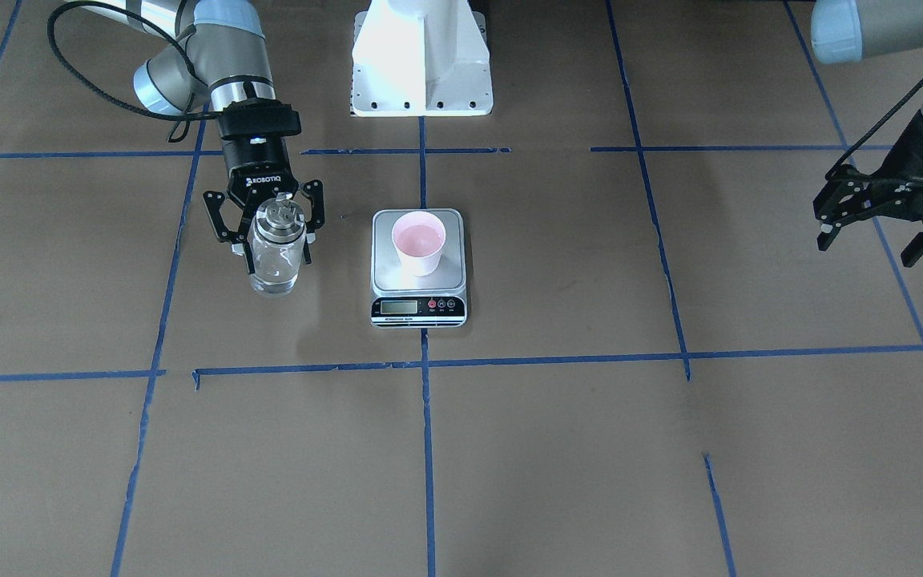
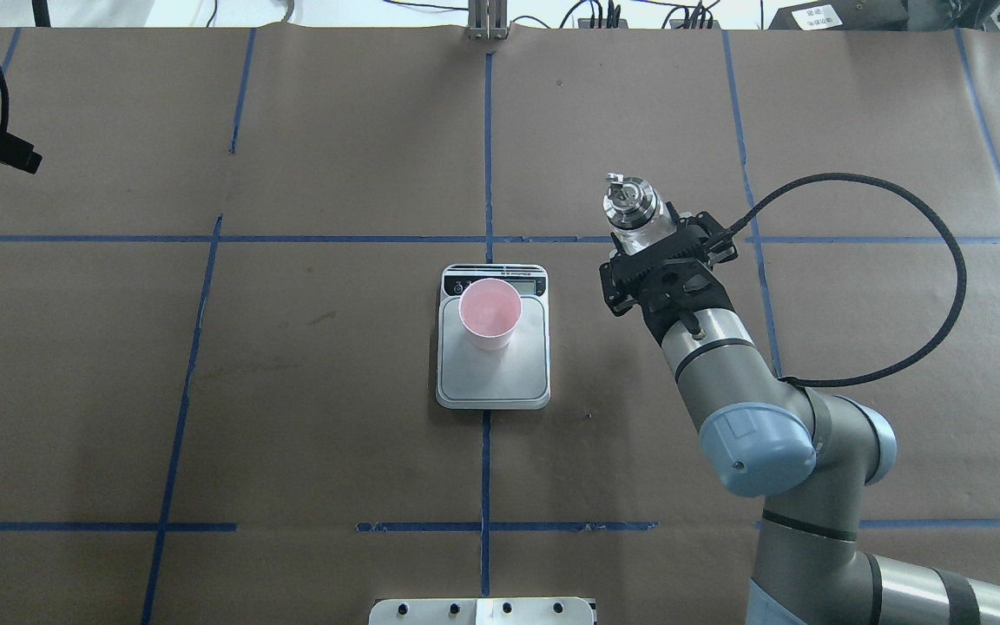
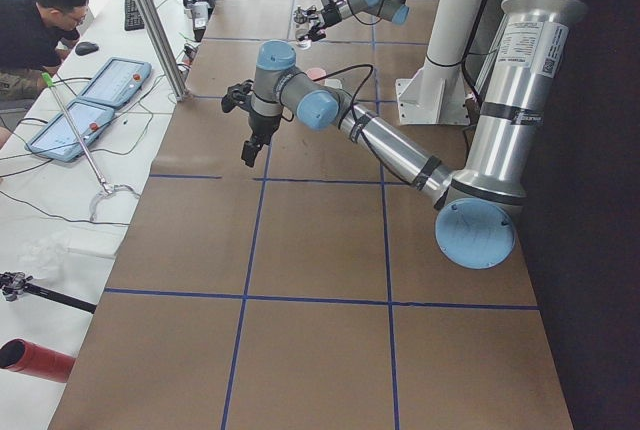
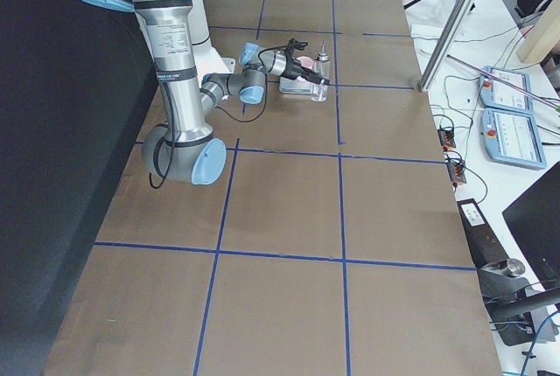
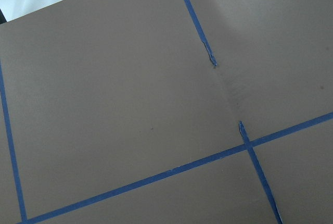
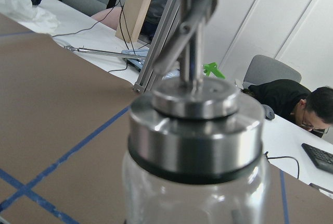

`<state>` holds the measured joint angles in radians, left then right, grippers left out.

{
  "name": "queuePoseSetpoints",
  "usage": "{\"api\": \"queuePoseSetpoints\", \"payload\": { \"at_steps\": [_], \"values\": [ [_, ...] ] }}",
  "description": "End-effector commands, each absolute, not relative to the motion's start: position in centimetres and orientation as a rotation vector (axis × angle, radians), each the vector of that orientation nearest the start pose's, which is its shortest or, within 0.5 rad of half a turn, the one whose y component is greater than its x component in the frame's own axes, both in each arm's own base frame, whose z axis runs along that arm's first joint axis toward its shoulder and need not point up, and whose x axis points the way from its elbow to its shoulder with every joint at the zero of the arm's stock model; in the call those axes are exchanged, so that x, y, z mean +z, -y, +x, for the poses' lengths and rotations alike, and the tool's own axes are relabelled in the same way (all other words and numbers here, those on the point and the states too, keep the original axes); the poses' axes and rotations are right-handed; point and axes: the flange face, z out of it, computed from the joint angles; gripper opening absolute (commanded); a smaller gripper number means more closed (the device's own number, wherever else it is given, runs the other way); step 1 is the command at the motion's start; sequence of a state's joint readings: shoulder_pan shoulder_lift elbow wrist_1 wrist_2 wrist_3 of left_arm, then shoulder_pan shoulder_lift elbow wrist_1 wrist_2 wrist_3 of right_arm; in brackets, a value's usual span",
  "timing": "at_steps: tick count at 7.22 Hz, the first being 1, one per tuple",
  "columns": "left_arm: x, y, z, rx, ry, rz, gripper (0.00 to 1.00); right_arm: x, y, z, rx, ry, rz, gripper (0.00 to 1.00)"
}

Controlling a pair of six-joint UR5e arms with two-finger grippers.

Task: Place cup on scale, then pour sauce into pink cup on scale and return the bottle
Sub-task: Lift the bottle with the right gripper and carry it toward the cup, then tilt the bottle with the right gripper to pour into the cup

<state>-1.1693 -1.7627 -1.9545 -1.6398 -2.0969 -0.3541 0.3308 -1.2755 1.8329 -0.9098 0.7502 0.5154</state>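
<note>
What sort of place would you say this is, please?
Most likely a robotics lab: the robot's left arm and right arm stand at a paper-covered table gridded with blue tape, and an operators' desk alongside holds teach pendants and a keyboard.

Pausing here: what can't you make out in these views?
- Scale display: digits too small in the front-facing and overhead views.
- Cup: the inside is pink, so sauce inside cannot be told.
- Right gripper at the bottle: pad contact unclear in the front-facing view; the wrist hides it overhead.
- Left gripper: mostly cut off by the overhead view's left edge.
</note>
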Motion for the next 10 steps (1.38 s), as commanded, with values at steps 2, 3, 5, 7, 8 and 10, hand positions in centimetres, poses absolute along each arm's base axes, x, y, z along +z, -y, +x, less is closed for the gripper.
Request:
{"api": "queuePoseSetpoints", "payload": {
  "at_steps": [2, 3, 5, 7, 8, 10],
  "values": [
    [38.8, 52.8, 12.7, 0.270, -0.684, 0.403, 0.99, 27.1, 36.8, -48.8, -0.429, 0.044, 1.268, 0.00],
    [39.3, 52.9, 11.6, 0.292, -0.669, 0.416, 0.99, 27.0, 36.0, -49.5, -0.499, -0.012, 1.281, 0.00],
    [40.0, 52.9, 10.5, 0.303, -0.656, 0.422, 0.99, 27.3, 35.1, -51.8, -0.650, -0.112, 1.265, 0.00],
    [39.6, 52.8, 10.4, 0.303, -0.658, 0.430, 0.99, 27.2, 35.4, -52.6, -0.776, -0.241, 1.233, 0.00],
    [39.8, 52.9, 10.4, 0.301, -0.657, 0.425, 0.99, 24.9, 35.6, -53.3, -0.799, -0.284, 1.222, 0.00],
    [39.5, 52.8, 10.3, 0.301, -0.659, 0.431, 0.99, 24.3, 36.0, -53.3, -0.841, -0.396, 1.203, 0.00]
  ]
}}
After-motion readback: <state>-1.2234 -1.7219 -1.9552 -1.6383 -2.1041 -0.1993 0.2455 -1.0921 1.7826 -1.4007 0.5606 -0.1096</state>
